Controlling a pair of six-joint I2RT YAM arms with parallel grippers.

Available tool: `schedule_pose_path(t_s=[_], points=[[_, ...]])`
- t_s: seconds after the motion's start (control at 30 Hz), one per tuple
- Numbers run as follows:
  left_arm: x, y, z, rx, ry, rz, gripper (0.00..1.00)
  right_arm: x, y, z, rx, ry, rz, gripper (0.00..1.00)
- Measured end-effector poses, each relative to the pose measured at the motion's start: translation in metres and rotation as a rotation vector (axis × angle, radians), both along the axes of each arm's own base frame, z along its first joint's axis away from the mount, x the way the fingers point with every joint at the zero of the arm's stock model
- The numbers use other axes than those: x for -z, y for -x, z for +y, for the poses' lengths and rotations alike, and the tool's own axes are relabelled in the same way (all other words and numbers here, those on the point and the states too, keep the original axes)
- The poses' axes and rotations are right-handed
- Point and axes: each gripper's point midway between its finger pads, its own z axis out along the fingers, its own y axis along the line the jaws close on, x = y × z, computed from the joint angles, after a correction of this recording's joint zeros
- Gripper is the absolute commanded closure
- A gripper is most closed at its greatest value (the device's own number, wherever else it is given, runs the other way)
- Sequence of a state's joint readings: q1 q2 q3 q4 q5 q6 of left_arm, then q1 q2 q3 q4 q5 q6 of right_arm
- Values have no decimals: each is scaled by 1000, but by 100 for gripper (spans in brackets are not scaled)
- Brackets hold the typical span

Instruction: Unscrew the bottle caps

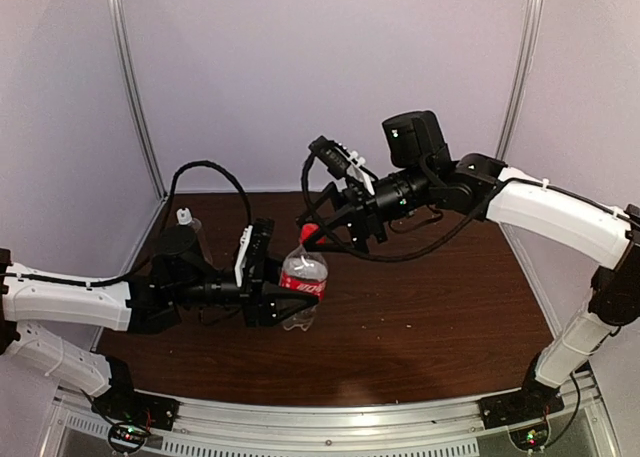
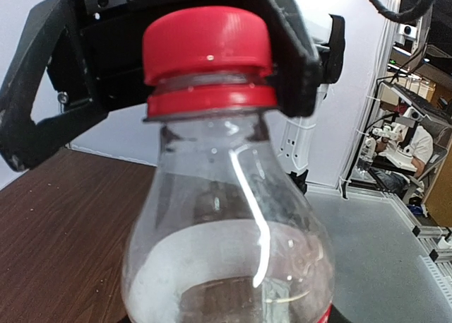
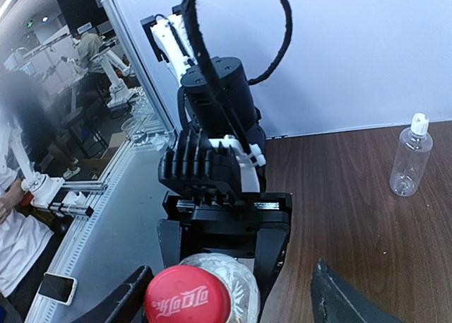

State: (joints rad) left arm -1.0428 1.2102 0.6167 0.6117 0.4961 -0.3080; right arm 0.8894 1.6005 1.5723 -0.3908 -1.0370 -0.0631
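My left gripper [image 1: 285, 295] is shut on the body of the shorter clear bottle [image 1: 303, 282] with the red label band and holds it upright over the brown table [image 1: 430, 307]. Its red cap [image 1: 308, 233] sits on the neck and fills the top of the left wrist view [image 2: 207, 44]. My right gripper [image 1: 320, 229] is open, with its fingers [image 2: 32, 118] either side of the cap and not touching it. In the right wrist view the cap [image 3: 187, 295] lies close to one finger [image 3: 120, 305]. The taller plain bottle [image 3: 409, 164] with the white cap [image 3: 420, 124] stands apart.
The taller bottle [image 1: 186, 225] stands at the table's back left, behind my left arm. White walls and metal posts close the back and sides. A metal rail runs along the near edge.
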Motion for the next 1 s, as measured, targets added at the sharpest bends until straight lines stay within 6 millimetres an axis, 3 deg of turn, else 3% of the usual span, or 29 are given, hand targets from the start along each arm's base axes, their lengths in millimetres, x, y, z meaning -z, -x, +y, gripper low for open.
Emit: schedule_pose_path(t_s=[0.17, 0.5, 0.77, 1.0], points=[[-2, -8, 1, -53, 4, -20, 64, -7, -7, -7, 104, -2, 32, 19], [-7, -39, 3, -224, -32, -28, 64, -44, -40, -19, 430, -61, 120, 21], [-12, -62, 5, -349, -58, -18, 63, -33, -65, -13, 625, -22, 192, 23], [-2, -72, 7, -408, -98, -6, 63, -13, -69, 0, 645, 27, 232, 42]])
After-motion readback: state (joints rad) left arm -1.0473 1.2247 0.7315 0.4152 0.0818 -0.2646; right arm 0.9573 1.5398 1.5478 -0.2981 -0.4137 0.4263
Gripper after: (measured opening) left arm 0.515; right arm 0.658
